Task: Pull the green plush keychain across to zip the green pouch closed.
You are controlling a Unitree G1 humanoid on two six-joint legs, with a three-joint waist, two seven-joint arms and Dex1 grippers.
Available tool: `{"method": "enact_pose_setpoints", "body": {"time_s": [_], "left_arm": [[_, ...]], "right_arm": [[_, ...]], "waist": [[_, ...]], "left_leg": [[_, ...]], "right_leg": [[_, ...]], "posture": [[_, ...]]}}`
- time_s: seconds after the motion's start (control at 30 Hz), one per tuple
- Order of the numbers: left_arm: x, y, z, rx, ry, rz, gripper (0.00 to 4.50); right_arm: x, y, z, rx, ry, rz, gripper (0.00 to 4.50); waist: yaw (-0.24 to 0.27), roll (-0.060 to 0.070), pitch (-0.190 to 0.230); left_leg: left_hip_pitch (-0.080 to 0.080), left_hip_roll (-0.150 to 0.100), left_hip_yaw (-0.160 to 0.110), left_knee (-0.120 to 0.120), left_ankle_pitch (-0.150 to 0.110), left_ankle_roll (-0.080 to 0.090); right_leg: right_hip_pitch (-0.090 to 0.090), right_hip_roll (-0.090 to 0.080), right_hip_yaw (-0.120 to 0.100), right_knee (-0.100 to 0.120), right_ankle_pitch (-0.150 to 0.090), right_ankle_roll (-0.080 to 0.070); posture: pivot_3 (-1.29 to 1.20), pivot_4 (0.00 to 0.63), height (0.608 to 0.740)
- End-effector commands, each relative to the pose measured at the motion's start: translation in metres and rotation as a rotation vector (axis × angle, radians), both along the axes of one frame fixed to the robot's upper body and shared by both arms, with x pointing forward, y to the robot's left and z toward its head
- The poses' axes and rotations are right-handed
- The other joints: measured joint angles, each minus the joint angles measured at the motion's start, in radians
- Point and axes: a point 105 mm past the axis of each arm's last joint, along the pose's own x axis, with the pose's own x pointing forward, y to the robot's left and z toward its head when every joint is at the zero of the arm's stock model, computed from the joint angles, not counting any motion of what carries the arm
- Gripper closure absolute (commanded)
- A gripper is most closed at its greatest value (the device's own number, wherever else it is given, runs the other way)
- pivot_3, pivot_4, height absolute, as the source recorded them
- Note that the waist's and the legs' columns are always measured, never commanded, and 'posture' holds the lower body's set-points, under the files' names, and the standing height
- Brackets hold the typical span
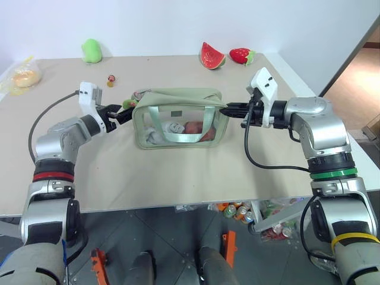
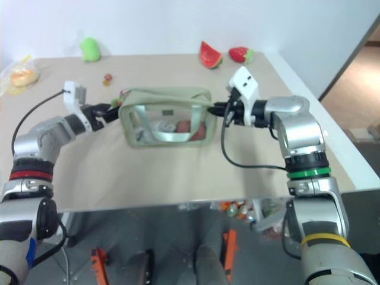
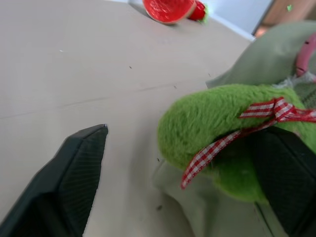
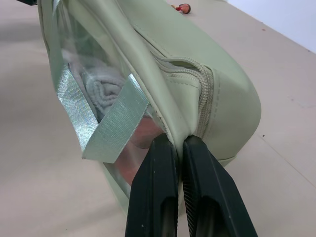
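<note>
Left claw (image 1: 120,115): jaws apart, keychain (image 3: 222,143) between them. In the left wrist view one finger (image 3: 74,173) stands clear of the plush with bare table in the gap; the other sits against the plush's far side. Not clamped yet, so no grip.

Right claw (image 4: 178,148): pinched tight on the pouch's (image 1: 178,104) end seam, right below where the zipper (image 4: 205,98) track curves down. It acts as the anchor.

Keychain: lime plush with a red-check ribbon (image 3: 256,118) tied round it, lying at the pouch's 9 o'clock end in the head views, touching the fabric. Pouch sits mid-table (image 1: 148,184), strap handle (image 1: 178,127) draped on the clear front panel, cloth items visible inside. Right claw holds the 3 o'clock end.

Step in hand, my read: grasp phase on the pull tab. Zip run not started, since the plush is at the far end from the anchored seam. Can't tell from these views how far the zipper is open.

Next move calls for: clamp squarely on the plush body, not the ribbon. Then draw from 9 toward 3 along the top track, keeping the pull in line with the zipper. Right claw needs to hold firm so the pouch doesn't slide or fold.

Outward: watermelon slice (image 1: 212,56) and strawberry (image 1: 240,56) at 12–1 o'clock, larger green blob (image 1: 91,50) at 11, bagged bread (image 1: 24,76) at 10. All well apart.
</note>
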Motion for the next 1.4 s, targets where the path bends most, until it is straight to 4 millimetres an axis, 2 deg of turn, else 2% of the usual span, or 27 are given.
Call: {"method": "enact_pose_setpoints", "body": {"time_s": [0.03,0.27,0.4,0.53,0.63,0.77,0.83,0.9,1.0,1.1,1.17,1.27,1.4], "left_arm": [[0.003,0.009,0.021,-0.050,-0.060,0.033,1.51],[0.002,0.013,0.024,-0.003,-0.091,0.043,3.87],[0.003,0.015,0.036,0.033,-0.146,0.067,3.87],[0.004,0.007,0.075,0.109,-0.323,0.115,3.87],[0.004,-0.009,0.110,0.201,-0.471,0.145,3.87],[0.000,-0.037,0.139,0.275,-0.612,0.107,3.87],[-0.005,-0.059,0.149,0.344,-0.689,0.054,3.87],[-0.008,-0.079,0.151,0.393,-0.724,-0.007,3.87],[-0.016,-0.110,0.140,0.533,-0.776,-0.139,3.87],[-0.022,-0.125,0.129,0.628,-0.809,-0.226,3.87],[-0.023,-0.128,0.125,0.617,-0.790,-0.259,3.87],[-0.025,-0.127,0.125,0.554,-0.744,-0.299,3.11],[-0.023,-0.120,0.127,0.568,-0.741,-0.264,1.71]], "right_arm": [[-0.004,0.002,0.007,0.018,-0.028,0.008,4.50],[-0.003,0.000,0.007,0.023,-0.027,-0.003,4.50],[-0.003,0.002,0.008,0.023,-0.028,-0.001,4.50],[-0.002,0.003,0.008,0.024,-0.028,0.002,4.50],[-0.002,0.005,0.007,0.023,-0.026,0.006,4.50],[-0.002,0.006,0.007,0.025,-0.027,0.008,4.50],[-0.002,0.007,0.008,0.028,-0.029,0.008,4.50],[-0.002,0.006,0.009,0.029,-0.031,0.008,4.50],[-0.002,0.004,0.009,0.032,-0.033,-0.003,4.50],[-0.003,0.003,0.010,0.034,-0.035,-0.008,4.50],[-0.004,0.001,0.010,0.038,-0.036,-0.017,4.50],[-0.004,-0.001,0.010,0.041,-0.037,-0.027,4.50],[-0.005,-0.002,0.010,0.042,-0.037,-0.032,4.50]], "waist": [[-0.001,0.000,0.000],[0.000,0.000,0.000],[0.000,0.000,0.000],[0.000,0.000,0.000],[0.003,-0.001,0.000],[0.002,-0.001,0.000],[0.001,-0.001,0.000],[0.001,-0.001,0.000],[0.001,-0.001,0.000],[0.000,-0.001,0.000],[0.000,-0.001,0.000],[0.000,-0.001,0.000],[0.000,-0.001,0.000]], "left_leg": [[0.000,0.000,0.000,0.000,0.000,0.000],[0.000,0.000,0.000,0.000,0.000,0.000],[0.000,0.000,0.000,0.000,0.000,0.000],[0.000,0.000,0.000,0.000,0.000,0.000],[0.000,0.000,0.000,0.000,0.000,0.000],[0.000,-0.001,0.001,0.000,0.000,0.000],[0.000,-0.001,0.001,0.000,0.000,0.000],[0.000,-0.001,0.001,0.000,0.000,0.000],[0.000,-0.001,0.001,0.000,0.000,0.000],[0.000,-0.001,0.001,0.000,0.000,0.000],[0.000,-0.001,0.001,0.000,0.000,0.000],[0.000,-0.001,0.001,0.000,0.000,0.000],[0.000,-0.001,0.001,0.000,0.000,0.000]], "right_leg": [[0.000,0.000,0.000,0.000,0.000,0.000],[0.000,0.000,0.000,0.000,0.000,0.000],[0.000,0.000,0.000,0.000,0.000,0.000],[0.000,0.000,0.000,0.000,0.000,0.000],[0.000,0.000,0.000,0.000,0.000,0.001],[0.000,-0.001,0.001,0.000,0.001,0.001],[0.000,0.000,0.001,0.000,0.001,0.001],[0.000,0.000,0.001,0.000,0.001,0.001],[0.000,0.000,0.001,0.000,0.001,0.001],[0.000,0.000,0.002,0.000,0.001,0.001],[0.000,0.000,0.002,0.000,0.001,0.001],[0.000,0.000,0.002,0.000,0.001,0.001],[0.000,0.000,0.002,0.000,0.001,0.001]], "posture": [[0.00,0.150,0.740],[0.00,0.150,0.740],[0.00,0.150,0.740],[0.00,0.150,0.740],[0.00,0.150,0.740],[0.00,0.150,0.740],[0.00,0.150,0.740],[0.00,0.150,0.740],[0.00,0.150,0.740],[0.00,0.150,0.740],[0.00,0.150,0.740],[0.00,0.150,0.740],[0.00,0.150,0.740]]}}
